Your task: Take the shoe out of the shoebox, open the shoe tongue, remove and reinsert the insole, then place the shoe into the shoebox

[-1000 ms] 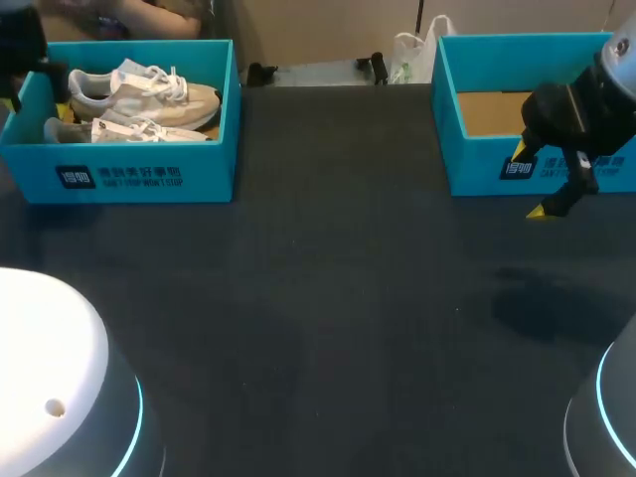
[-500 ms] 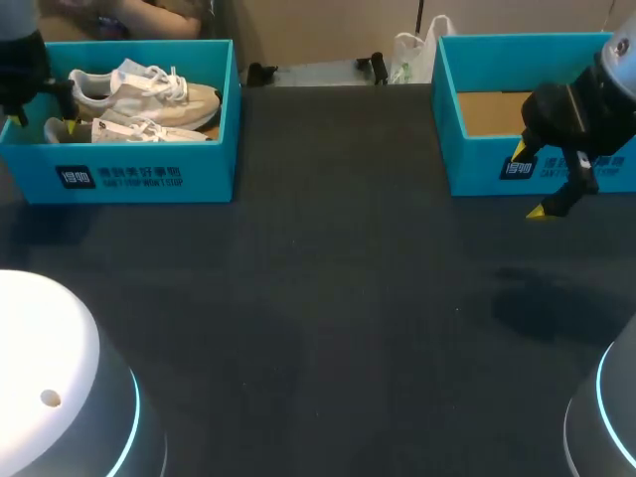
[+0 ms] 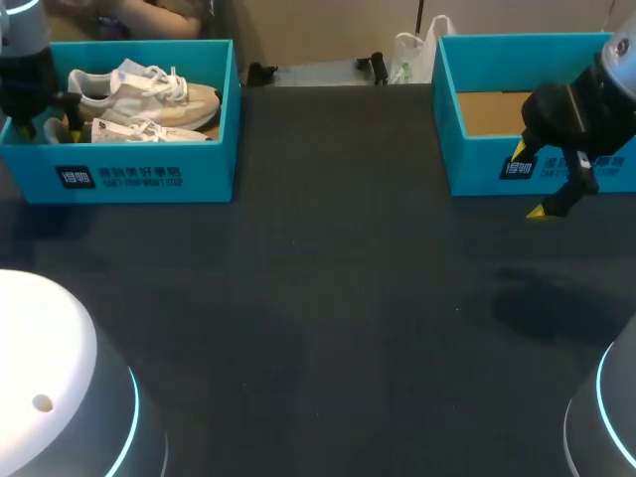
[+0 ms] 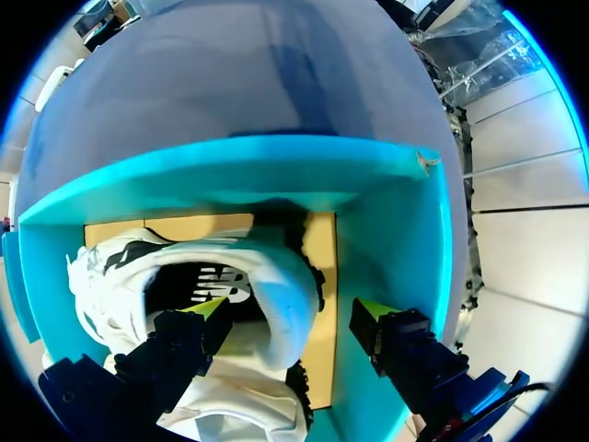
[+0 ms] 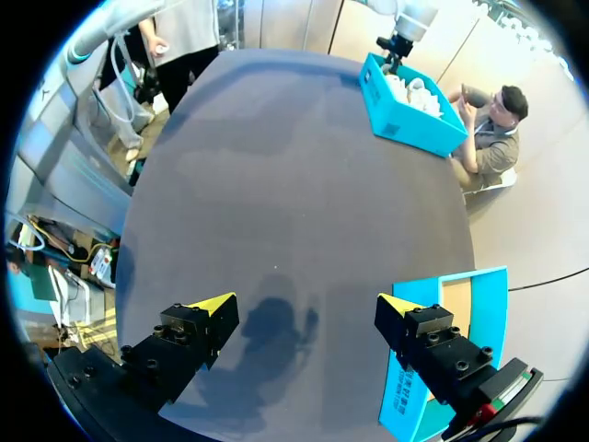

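The shoe (image 4: 267, 276) lies in the shoebox (image 3: 149, 177), upper left of the head view. The left pincer (image 4: 293, 310) is apart, one tip inside the collar: a shallow bite could slip off, or the outer tip catch the box wall. The right pincer (image 5: 308, 310) is apart above the counter (image 3: 328, 298).

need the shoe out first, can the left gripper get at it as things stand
Probably yes: the left gripper is open and down inside the lidless box, its fingers straddling the shoe at the heel, with nothing covering it.
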Available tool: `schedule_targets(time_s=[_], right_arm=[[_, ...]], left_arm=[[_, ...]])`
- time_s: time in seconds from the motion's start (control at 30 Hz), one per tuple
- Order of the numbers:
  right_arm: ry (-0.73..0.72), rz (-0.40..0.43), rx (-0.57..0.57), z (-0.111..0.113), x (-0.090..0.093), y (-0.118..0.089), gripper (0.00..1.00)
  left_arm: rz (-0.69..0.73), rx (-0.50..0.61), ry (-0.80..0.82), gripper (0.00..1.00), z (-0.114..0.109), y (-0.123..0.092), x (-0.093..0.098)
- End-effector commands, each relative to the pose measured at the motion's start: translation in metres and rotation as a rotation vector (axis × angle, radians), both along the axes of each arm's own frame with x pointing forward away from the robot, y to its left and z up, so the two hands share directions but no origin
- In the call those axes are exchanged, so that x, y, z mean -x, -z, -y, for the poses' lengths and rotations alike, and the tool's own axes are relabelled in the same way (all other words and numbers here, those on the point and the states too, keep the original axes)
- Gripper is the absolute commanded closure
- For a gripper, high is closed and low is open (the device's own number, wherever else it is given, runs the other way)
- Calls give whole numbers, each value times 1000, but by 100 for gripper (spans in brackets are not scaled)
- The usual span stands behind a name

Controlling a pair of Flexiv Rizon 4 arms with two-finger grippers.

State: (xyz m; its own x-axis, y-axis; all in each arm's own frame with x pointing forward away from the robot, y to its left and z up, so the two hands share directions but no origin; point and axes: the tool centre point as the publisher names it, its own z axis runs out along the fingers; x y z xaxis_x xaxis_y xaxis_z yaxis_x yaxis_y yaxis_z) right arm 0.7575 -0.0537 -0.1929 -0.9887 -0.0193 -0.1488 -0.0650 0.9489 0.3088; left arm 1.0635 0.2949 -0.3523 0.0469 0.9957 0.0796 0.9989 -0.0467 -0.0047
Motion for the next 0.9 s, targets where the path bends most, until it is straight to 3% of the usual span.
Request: schedule_targets(time_s=[0.03,0.47,0.63,0.8,0.83,0.9], right_arm=[[1,0,2,0,0,1,0],[1,0,2,0,0,1,0],[1,0,2,0,0,1,0],[1,0,2,0,0,1,0],[1,0,2,0,0,1,0],[1,0,2,0,0,1,0]], left_arm=[[-15,-3,-6,14,-5,9,-6],[-17,-16,-20,18,-8,23,1],[9,-37,-44,43,-6,25,7],[-29,-39,-27,45,-3,27,12],[-27,-44,-28,55,-3,28,12],[-34,-50,-28,62,-3,29,12]])
